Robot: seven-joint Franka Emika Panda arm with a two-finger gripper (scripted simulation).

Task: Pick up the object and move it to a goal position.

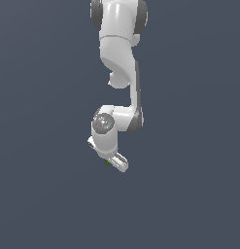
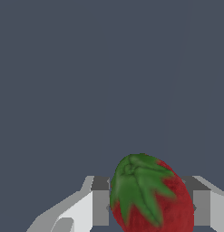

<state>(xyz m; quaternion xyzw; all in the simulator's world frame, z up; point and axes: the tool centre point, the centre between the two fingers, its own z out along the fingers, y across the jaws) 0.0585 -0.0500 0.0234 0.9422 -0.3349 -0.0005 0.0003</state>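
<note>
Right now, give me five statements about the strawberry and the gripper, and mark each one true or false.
1. The strawberry sits between the fingers of the gripper. True.
2. The strawberry is yellow with a blue top. False: it is red with green leaves.
3. In the exterior view the strawberry looks far smaller than the gripper. True.
4. The gripper is wide open with nothing in it. False: the wrist view shows the fingers on either side of the strawberry.
5. A second fruit lies on the ground. False: only the one strawberry shows.
</note>
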